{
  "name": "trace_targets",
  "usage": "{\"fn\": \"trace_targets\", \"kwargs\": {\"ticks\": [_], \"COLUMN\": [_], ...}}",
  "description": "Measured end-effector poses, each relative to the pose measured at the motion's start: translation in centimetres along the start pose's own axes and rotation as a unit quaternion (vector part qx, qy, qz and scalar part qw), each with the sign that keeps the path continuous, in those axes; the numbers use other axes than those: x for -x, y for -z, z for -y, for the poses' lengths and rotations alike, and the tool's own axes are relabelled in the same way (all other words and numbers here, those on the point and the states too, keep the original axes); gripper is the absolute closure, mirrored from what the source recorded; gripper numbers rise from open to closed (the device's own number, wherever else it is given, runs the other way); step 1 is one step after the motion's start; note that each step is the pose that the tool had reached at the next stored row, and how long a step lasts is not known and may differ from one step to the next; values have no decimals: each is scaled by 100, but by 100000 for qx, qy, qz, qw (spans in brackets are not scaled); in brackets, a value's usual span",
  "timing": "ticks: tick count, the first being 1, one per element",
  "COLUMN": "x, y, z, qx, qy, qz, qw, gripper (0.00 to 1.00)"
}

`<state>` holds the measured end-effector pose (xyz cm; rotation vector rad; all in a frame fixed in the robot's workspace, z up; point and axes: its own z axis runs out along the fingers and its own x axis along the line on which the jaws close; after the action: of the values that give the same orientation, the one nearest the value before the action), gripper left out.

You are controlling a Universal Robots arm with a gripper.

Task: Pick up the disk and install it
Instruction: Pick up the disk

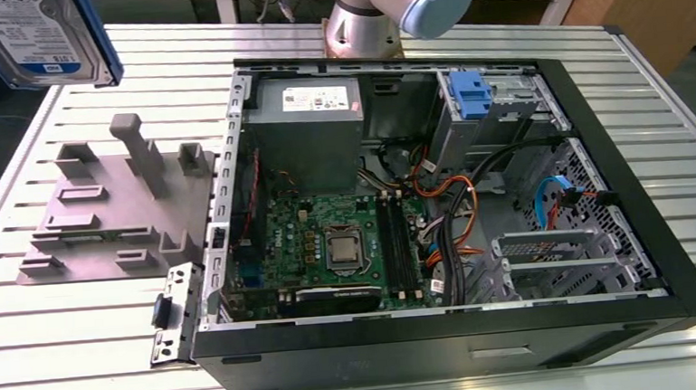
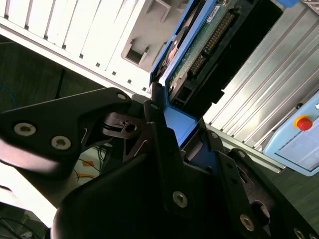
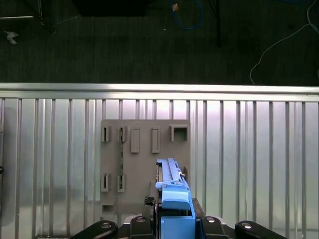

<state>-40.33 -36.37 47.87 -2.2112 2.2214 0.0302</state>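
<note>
The disk (image 1: pixel 42 37), a silver hard drive with a white-and-blue label and blue side rails, hangs in the air at the exterior view's upper left, above the table's far corner. In the second wrist view my gripper (image 2: pixel 187 134) is shut on the disk (image 2: pixel 199 50), its black fingers (image 2: pixel 157 124) clamped on the blue rail, with the green circuit side and connector showing. In the first wrist view the disk (image 3: pixel 172 186) stands edge-on in my gripper (image 3: pixel 174 221), held above the grey fixture plate (image 3: pixel 144 149).
An open black computer case (image 1: pixel 638 186) lies on the slatted metal table (image 1: pixel 67 339), with motherboard, cables, a grey power supply (image 1: pixel 307 116) and a blue latch (image 1: pixel 469 92) by the drive bay. The grey fixture plate (image 1: pixel 113 209) sits to the exterior view's left of it. The arm's base (image 1: pixel 368 21) stands behind.
</note>
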Motion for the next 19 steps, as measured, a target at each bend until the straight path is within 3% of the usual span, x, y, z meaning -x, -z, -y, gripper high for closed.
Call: {"fn": "trace_targets", "kwargs": {"ticks": [6,14,19], "x": [-11,-109,-119], "y": [0,2,3], "z": [77,80,96], "qx": [5,3,2], "qy": [-1,-2,-3], "qz": [-3,-32,-172], "qw": [100000,100000,100000], "gripper": [64,64,64]}}
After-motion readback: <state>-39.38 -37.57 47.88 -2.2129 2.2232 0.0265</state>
